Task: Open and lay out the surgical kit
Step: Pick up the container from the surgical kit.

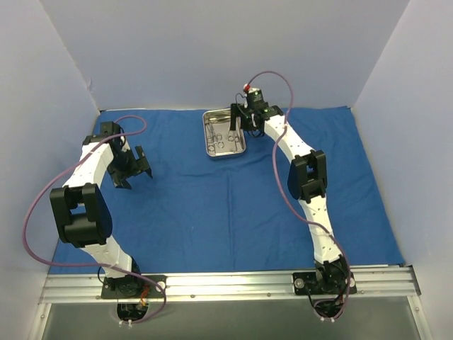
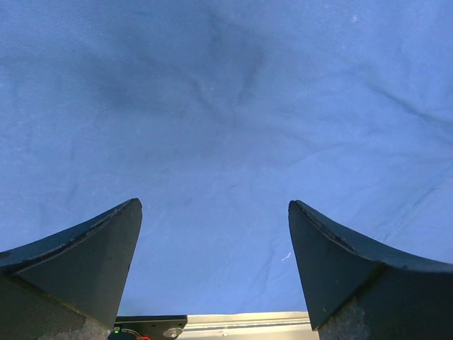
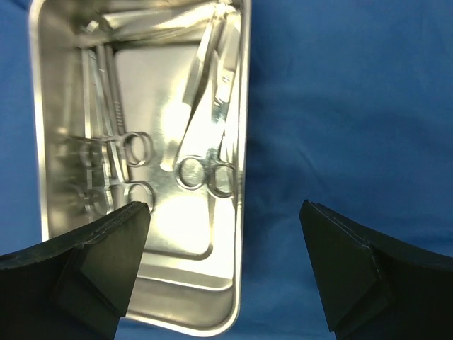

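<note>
The top camera looks down from high behind the arms [image 1: 304,177]. Wrist cameras sit close: left over cloth [image 2: 226,106], right over the tray [image 3: 243,106], which the top sees too.

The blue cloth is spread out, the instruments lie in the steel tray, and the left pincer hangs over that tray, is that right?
Not quite. It is the right pincer that hangs over the steel tray; the left pincer is above bare blue cloth, as the top view shows. The cloth is spread out and the instruments lie in the tray.

No readable text, labels or numbers appear on anything.
</note>
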Robot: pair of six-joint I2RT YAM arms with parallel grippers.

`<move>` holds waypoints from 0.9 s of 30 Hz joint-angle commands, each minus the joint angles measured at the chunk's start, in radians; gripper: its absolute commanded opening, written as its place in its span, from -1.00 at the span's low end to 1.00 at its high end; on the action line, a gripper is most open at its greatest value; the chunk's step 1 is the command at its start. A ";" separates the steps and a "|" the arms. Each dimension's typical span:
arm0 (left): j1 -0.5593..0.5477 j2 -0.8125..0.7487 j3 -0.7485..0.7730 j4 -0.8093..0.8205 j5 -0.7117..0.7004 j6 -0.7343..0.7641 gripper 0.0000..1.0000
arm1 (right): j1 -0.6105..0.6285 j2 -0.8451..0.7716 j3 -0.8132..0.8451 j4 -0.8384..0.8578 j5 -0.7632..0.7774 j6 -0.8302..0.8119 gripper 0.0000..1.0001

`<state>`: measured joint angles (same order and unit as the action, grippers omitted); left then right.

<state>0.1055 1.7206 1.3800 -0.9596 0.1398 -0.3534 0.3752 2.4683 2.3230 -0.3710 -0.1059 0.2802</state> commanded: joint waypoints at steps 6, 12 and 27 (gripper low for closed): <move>0.002 -0.029 0.025 0.024 0.026 0.016 0.87 | 0.024 0.078 0.042 -0.022 0.037 -0.018 0.69; 0.002 -0.015 0.039 0.019 0.029 0.019 0.87 | 0.025 0.121 0.062 -0.029 0.058 0.004 0.46; 0.013 -0.023 0.031 0.032 0.024 0.024 0.87 | -0.012 0.144 0.165 0.041 -0.054 0.157 -1.00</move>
<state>0.1081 1.7168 1.3808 -0.9565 0.1532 -0.3500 0.3763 2.6556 2.4340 -0.3950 -0.0990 0.3653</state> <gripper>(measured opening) 0.938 0.091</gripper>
